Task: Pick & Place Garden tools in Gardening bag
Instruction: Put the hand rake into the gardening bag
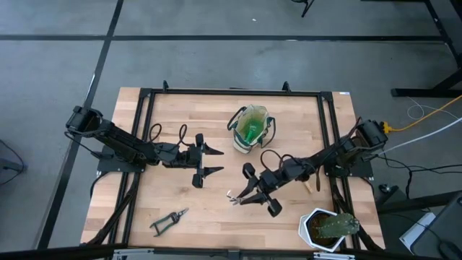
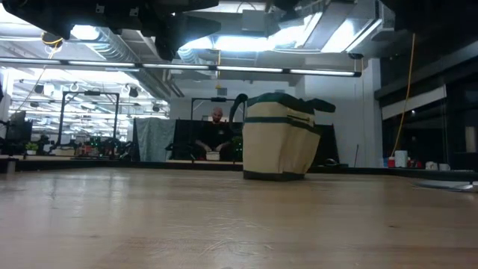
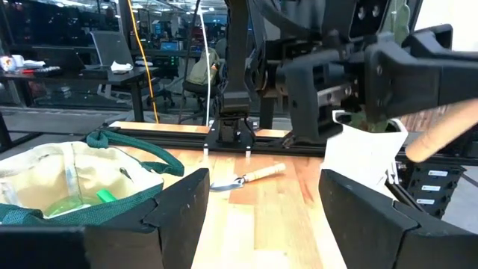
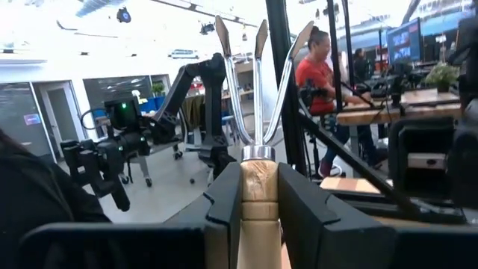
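Observation:
My right gripper (image 1: pixel 242 195) is shut on a hand fork with three silver tines (image 4: pixel 258 67) and a wooden handle, above the table's middle near the front. My left gripper (image 1: pixel 215 161) is open and empty, just left of it. The tan-and-cream bag (image 1: pixel 251 128) stands upright on its base at the far middle, with the green spray bottle (image 1: pixel 251 133) inside. The trowel (image 3: pixel 246 178) lies flat on the table under my right arm. The green-handled pruning shears (image 1: pixel 170 220) lie flat at the near left. My right gripper pinches the fork's wooden handle (image 4: pixel 260 183) between its two fingers (image 4: pixel 224 205), just behind the metal collar. The fingers lie along the handle and come roughly level from the table's right. The tines stick out past the fingertips. The fork is clear of the table.
A white pot with a green plant (image 1: pixel 328 227) stands at the near right corner. A black frame (image 1: pixel 231 92) runs along the table's far and side edges. Bare wood lies between the bag and the shears. People sit in the room beyond the table.

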Controlling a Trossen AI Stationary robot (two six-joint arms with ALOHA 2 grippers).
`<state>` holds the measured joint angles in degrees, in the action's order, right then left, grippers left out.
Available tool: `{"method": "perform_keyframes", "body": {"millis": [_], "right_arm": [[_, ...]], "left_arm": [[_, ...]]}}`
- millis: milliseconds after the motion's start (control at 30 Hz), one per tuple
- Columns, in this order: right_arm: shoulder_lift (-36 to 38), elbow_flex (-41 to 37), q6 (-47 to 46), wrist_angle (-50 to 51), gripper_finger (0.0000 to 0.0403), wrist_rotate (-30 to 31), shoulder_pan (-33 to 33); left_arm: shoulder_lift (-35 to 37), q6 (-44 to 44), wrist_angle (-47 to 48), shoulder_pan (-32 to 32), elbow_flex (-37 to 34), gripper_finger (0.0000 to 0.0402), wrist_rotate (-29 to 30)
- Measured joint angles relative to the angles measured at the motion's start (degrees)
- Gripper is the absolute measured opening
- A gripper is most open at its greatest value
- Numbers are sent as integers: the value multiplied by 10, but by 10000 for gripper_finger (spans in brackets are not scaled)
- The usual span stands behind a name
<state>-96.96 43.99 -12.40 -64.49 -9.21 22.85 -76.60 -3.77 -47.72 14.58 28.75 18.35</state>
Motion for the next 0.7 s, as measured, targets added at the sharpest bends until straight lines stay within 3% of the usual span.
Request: {"method": "perform_keyframes", "body": {"millis": [433, 700], "right_arm": [[14, 0, -1, 17, 72, -1, -31], [19, 0, -2, 19, 72, -33, -47]], "left_arm": [[0, 0, 0, 0, 0, 251, -1], [0, 0, 0, 0, 0, 251, -1]]}}
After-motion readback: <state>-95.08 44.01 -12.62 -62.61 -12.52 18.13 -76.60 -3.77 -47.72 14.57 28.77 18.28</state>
